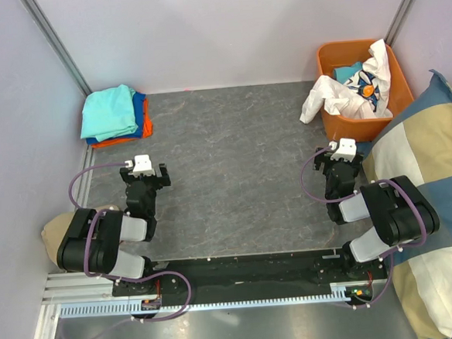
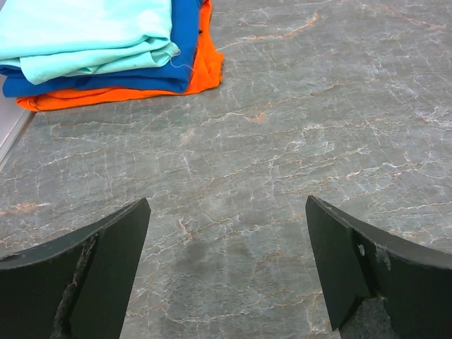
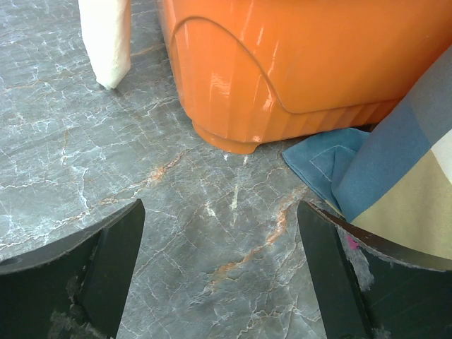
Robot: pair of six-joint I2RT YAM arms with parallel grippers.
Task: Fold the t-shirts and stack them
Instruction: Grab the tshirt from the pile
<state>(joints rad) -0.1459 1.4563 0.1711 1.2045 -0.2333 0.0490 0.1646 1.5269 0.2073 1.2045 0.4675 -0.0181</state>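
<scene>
A folded stack of t-shirts lies at the far left: teal (image 1: 107, 109) on top, blue (image 1: 140, 119) under it, orange (image 1: 148, 128) at the bottom. The left wrist view shows the teal (image 2: 85, 32), blue (image 2: 182, 42) and orange (image 2: 206, 67) layers ahead to the left. The white t-shirt (image 1: 360, 90) with a blue-orange print lies crumpled in the orange bin (image 1: 328, 57), part hanging over its left rim. That hanging part shows in the right wrist view (image 3: 106, 35). My left gripper (image 1: 146, 170) (image 2: 227, 268) is open and empty over the table. My right gripper (image 1: 343, 150) (image 3: 220, 268) is open and empty just before the bin (image 3: 296, 63).
A big blue-and-cream checked cushion (image 1: 434, 201) fills the right side and touches the bin; its corner is by my right finger (image 3: 402, 191). A tan cap (image 1: 53, 230) lies by the left arm's base. White walls enclose the grey marbled table (image 1: 233, 161).
</scene>
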